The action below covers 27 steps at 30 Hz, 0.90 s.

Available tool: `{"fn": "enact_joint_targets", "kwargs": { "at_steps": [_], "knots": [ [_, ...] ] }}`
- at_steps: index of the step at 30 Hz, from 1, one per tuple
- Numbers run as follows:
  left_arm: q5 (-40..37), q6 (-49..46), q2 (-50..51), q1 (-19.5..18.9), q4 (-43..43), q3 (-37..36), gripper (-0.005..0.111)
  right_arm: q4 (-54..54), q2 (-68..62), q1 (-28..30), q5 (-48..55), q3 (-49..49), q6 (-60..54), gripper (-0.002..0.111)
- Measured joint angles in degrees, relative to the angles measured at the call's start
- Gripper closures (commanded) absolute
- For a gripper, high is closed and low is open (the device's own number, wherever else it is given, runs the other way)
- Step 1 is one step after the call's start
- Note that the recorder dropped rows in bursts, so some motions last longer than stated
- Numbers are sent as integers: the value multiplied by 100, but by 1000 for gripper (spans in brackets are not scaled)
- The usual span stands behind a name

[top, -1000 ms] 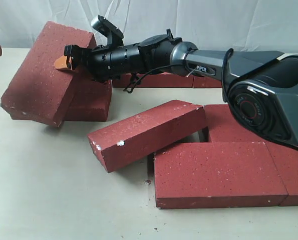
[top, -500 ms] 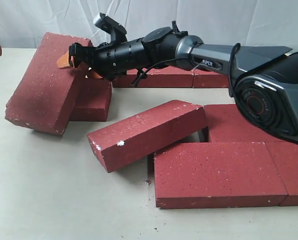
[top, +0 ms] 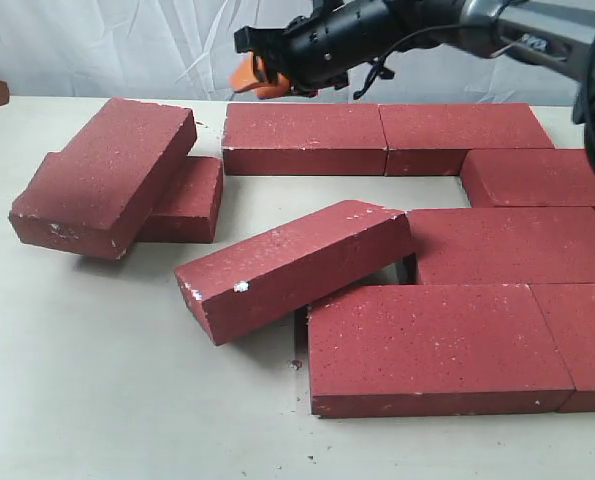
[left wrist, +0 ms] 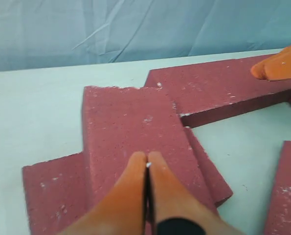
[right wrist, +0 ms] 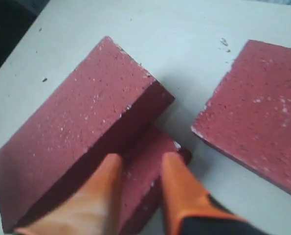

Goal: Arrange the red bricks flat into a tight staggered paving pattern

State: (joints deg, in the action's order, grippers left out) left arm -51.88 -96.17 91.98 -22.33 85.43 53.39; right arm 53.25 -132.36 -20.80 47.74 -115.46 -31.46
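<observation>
Above the bench [top: 97, 420], right pincer [right wrist: 140, 160] hangs empty, seemingly half-open, left pincer [left wrist: 146, 169] closed: widen, then take leaning brick [top: 107, 170] squarely.

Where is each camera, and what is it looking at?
Exterior: off the arms, facing the red bricks; right arm and right pincer show.
Left wrist: on the left arm, behind the shut left pincer, facing the propped brick.
Right wrist: on the right arm, behind the right pincer, above that brick.
Shared: all show the propped brick.
</observation>
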Motion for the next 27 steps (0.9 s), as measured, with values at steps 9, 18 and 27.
{"fn": "enact_joint_targets", "kwargs": {
  "at_steps": [9,18,27],
  "knots": [
    [-463,-469,0,673,-35,0,107,-1500,915,364,1413,24,67,105],
    [927,-426,0,2236,-287,-9,107,-2123,2330,446,838,1906,-568,105],
    [2833,1166,204,3800,-1891,586,107,-2126,4349,446,-579,4797,-1548,105]
  ]
}}
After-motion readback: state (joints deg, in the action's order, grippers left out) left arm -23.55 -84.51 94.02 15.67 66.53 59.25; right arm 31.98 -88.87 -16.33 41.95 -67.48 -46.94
